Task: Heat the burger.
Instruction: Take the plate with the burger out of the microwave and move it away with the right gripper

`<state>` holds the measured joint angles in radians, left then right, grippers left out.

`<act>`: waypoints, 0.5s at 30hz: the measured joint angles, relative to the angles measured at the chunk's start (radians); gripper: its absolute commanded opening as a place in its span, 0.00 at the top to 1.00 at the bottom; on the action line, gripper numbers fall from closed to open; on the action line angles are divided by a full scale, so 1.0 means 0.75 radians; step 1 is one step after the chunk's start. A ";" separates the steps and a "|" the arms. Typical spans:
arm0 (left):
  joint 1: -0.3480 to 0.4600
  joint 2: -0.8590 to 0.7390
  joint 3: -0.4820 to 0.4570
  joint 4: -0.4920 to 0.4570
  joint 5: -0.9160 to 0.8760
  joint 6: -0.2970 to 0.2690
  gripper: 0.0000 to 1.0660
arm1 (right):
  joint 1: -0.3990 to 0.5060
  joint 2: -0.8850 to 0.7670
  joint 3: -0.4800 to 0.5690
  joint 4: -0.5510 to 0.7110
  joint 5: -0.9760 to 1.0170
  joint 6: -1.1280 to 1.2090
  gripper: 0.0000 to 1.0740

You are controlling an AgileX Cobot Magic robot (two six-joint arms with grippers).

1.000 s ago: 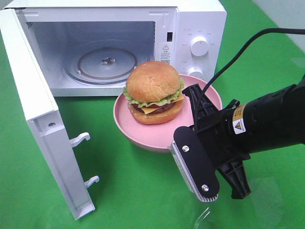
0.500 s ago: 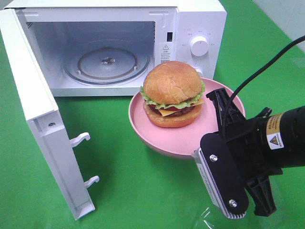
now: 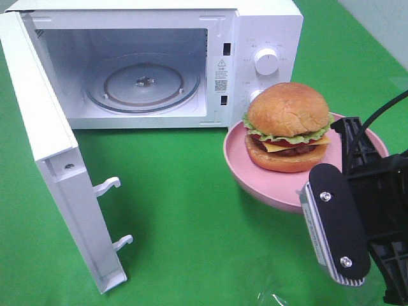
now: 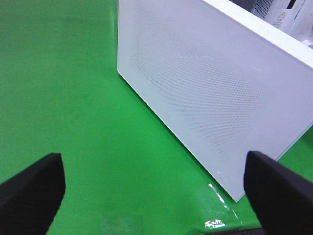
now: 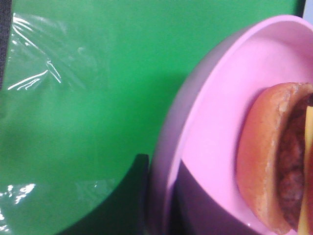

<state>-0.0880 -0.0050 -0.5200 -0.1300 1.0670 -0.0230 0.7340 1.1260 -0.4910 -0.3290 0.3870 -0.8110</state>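
the burger (image 3: 289,126) sits on the plate (image 3: 255,182), which is held in the air by the right gripper at about 4 o'clock from the microwave (image 3: 153,60). the microwave's door (image 3: 54,159) stands at its 8 o'clock.

We are seeing a golden-brown burger (image 3: 289,125) showing green lettuce, red tomato, yellow cheese and a dark patty, on a pink plate (image 3: 255,175). The microwave (image 3: 261,38) is appearing white, its door (image 4: 215,93) finely dotted. The table cover (image 3: 178,223) is showing bright green. The right gripper (image 3: 357,217) is appearing black.
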 measured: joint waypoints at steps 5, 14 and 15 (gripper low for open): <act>0.000 0.000 0.000 0.000 0.000 0.000 0.15 | 0.000 -0.023 0.000 -0.021 0.085 0.139 1.00; 0.000 0.000 0.000 0.000 0.000 0.000 0.15 | 0.000 -0.023 0.000 -0.169 0.235 0.472 1.00; 0.000 0.000 0.000 0.000 0.000 0.000 0.15 | 0.000 -0.023 0.000 -0.169 0.235 0.472 1.00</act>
<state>-0.0880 -0.0050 -0.5200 -0.1300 1.0670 -0.0230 0.7340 1.1090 -0.4910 -0.4560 0.5630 -0.4570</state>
